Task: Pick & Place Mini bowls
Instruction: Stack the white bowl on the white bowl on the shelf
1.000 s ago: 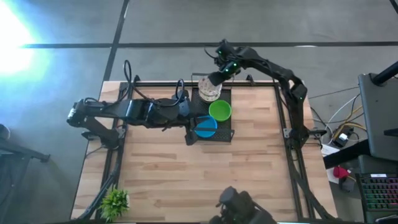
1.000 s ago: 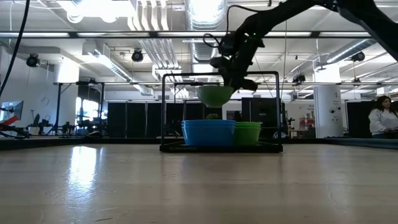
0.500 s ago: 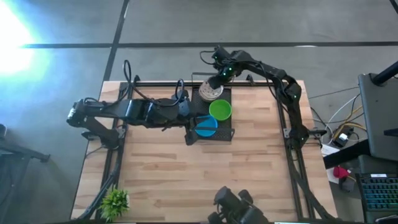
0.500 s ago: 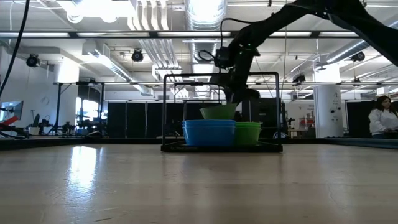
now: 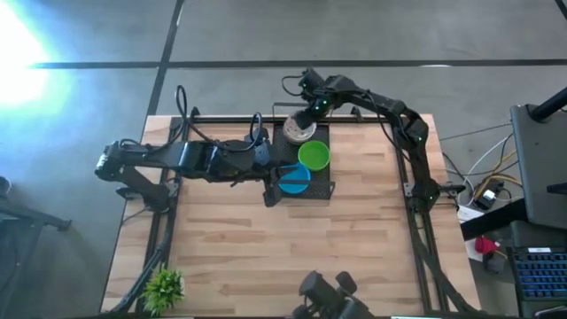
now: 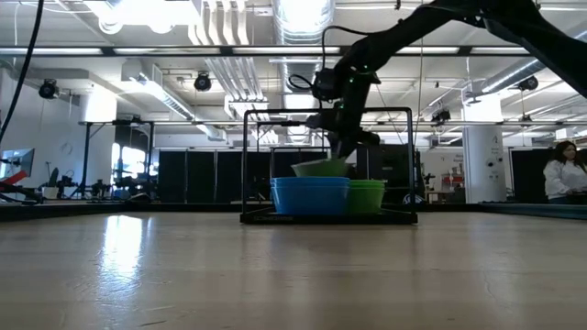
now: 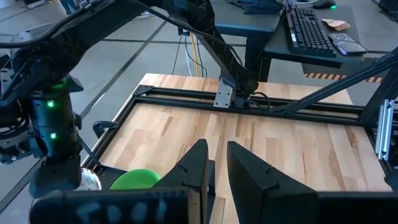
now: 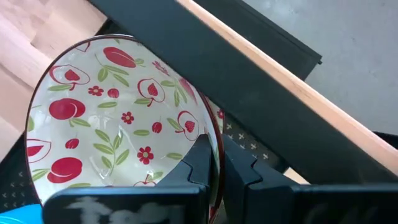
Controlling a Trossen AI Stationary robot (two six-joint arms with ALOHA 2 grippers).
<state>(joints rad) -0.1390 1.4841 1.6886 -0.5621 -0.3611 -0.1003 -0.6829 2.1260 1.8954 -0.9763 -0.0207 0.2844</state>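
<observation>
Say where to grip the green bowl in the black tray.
Take the green bowl by its rim, from straight above, one finger inside and one outside. It sits upright and open in the tray, with the blue bowl close beside it, so use the rim's far side.

From above, the right pincer (image 5: 306,117) covers part of the white round bowl with red fruit and flower print (image 5: 298,131) at the far edge of the wooden bench (image 5: 354,230), so its grip is only clear from its wrist. The left pincer (image 5: 270,190) hides one side of the bright blue round bowl (image 5: 293,180). The green round bowl (image 7: 137,180) is partly hidden by the left pincer in the left wrist view.
</observation>
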